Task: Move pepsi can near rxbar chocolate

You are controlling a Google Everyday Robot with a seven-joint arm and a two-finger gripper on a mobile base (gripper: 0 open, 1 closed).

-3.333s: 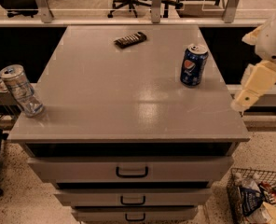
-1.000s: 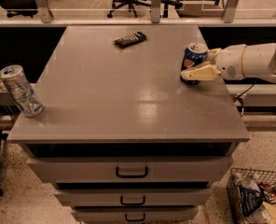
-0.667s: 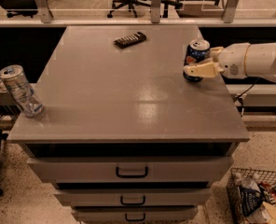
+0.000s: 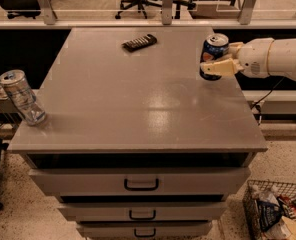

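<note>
A wide grey desk (image 4: 138, 109) with three handled drawers stacked under its top fills most of the room in front of me. A white, rounded robot arm (image 4: 280, 58) reaches in from the right, level with the desk's right edge. At its end, the cream-coloured two-finger gripper (image 4: 211, 60) sits over that edge, close to the far right corner. Its jaws are clamped on the dark blue pepsi can with a silver top (image 4: 214, 47), one of them lying across the can's front. The can leans a little, and I cannot tell whether its base touches the desk.

A silver, clear-looking can (image 4: 22, 97) stands at the left edge near the front left corner. The small flat dark rxbar chocolate (image 4: 139, 42) lies near the middle of the far edge, well apart from the pepsi can.
</note>
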